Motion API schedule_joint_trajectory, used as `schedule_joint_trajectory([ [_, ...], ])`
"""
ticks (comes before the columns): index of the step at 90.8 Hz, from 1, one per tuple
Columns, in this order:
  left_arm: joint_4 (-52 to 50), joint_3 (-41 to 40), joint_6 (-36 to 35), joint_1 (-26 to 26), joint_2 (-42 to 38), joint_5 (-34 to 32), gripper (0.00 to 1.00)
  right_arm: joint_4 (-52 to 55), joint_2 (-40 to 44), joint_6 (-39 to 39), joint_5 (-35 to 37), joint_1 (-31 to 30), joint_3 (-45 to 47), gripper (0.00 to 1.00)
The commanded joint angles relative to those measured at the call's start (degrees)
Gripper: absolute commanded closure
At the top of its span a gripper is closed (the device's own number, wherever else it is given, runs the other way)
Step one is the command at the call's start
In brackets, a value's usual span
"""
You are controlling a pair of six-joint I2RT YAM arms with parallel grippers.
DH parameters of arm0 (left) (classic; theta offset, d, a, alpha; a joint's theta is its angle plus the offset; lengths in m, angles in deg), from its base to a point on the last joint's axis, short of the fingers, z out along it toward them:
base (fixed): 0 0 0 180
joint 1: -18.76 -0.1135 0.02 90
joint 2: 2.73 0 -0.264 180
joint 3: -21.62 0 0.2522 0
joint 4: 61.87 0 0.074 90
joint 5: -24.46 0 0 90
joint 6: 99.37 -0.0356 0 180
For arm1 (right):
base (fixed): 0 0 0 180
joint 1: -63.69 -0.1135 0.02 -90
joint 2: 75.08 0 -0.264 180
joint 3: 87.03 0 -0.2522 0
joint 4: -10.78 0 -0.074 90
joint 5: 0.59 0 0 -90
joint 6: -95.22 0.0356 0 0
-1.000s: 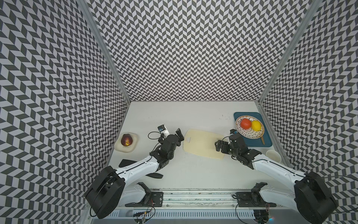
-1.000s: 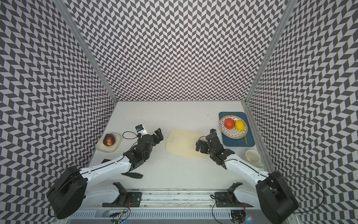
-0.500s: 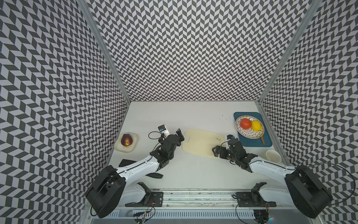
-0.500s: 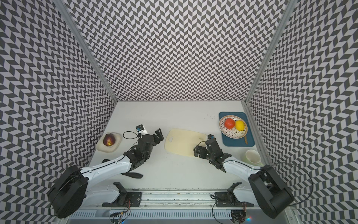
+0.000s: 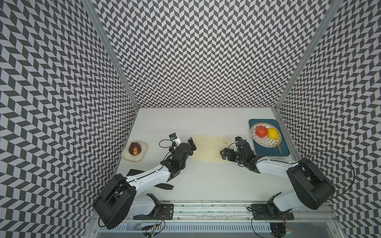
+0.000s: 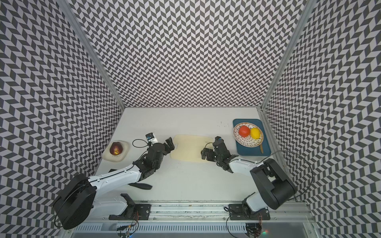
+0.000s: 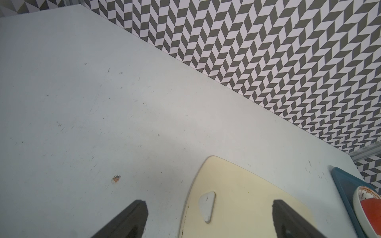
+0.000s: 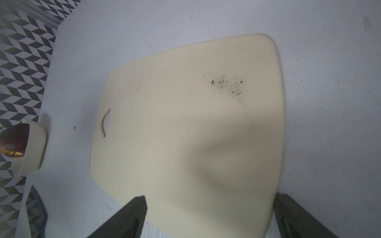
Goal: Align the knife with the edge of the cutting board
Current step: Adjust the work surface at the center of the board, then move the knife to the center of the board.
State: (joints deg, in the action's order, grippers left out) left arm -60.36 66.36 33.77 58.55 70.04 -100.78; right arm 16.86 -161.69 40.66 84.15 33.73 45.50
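Black jaws of the left end effector (image 7: 209, 204) stand wide apart and empty. They straddle the short end of the cutting board (image 7: 247, 206) that has the cut-out hole. The right end effector (image 8: 209, 198) is also spread wide with nothing between its jaws. It hovers low over the board's opposite short end and faces across it. The board lies flat near the middle of the desk (image 5: 206, 181).

The knife (image 5: 165, 186) is held by neither. It lies flat toward the desk's front-left corner, well apart from the board and mostly hidden beneath the left arm (image 5: 148, 179). In both top views only the end of its handle and a corner of its blade show.

It is probably stiff and smooth, with its weight toward the wide blade. The blade sits flush on the desk and gives the jaws little to pinch, so the slim handle looks like the place to take hold, close to the blade. A grip at the far tip of the handle would likely let the blade sag or swing.

The left arm stretches low and diagonally from its base at the front edge, covering the knife. The right arm (image 5: 274, 167) reaches in from the front-right with its elbow bent and forearm low.
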Motion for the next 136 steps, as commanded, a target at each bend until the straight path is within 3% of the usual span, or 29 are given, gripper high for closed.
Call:
schedule_joint_trajectory([
  [1,-0.20,1.21,-0.69,0.44,0.09,-0.59,0.00,3.87,-2.83,-1.58,1.64,-0.20,-1.69,0.00],
  [25,-0.41,1.18,-0.60,0.46,-0.09,-1.14,0.00,5.20,-5.94,-2.93,1.80,-0.02,-5.57,0.00],
  [43,-0.72,1.12,-0.44,0.46,-0.64,-1.91,0.00,5.46,1.50,-3.82,4.21,-0.91,-3.98,0.00],
  [60,-3.80,1.80,0.71,0.38,-3.07,-5.29,0.00,2.07,8.65,-9.18,7.19,-8.09,-2.53,0.00],
  [71,-14.38,5.77,7.72,-0.07,-6.20,-10.13,0.00,-3.24,9.58,-13.29,7.63,-14.41,-1.30,0.01],
  [99,-30.76,18.18,11.73,-1.21,-11.35,-11.57,0.00,-6.68,-1.41,-22.37,10.86,-31.91,-9.93,0.05],
  [112,-38.65,22.36,11.63,-2.46,-15.78,-11.83,0.00,-7.30,-6.60,-25.69,8.55,-37.39,-14.50,0.05],
  [136,-44.08,22.61,4.73,-11.28,-24.59,-7.62,0.00,-3.61,-17.86,-31.32,5.15,-44.72,-27.12,0.17],
])
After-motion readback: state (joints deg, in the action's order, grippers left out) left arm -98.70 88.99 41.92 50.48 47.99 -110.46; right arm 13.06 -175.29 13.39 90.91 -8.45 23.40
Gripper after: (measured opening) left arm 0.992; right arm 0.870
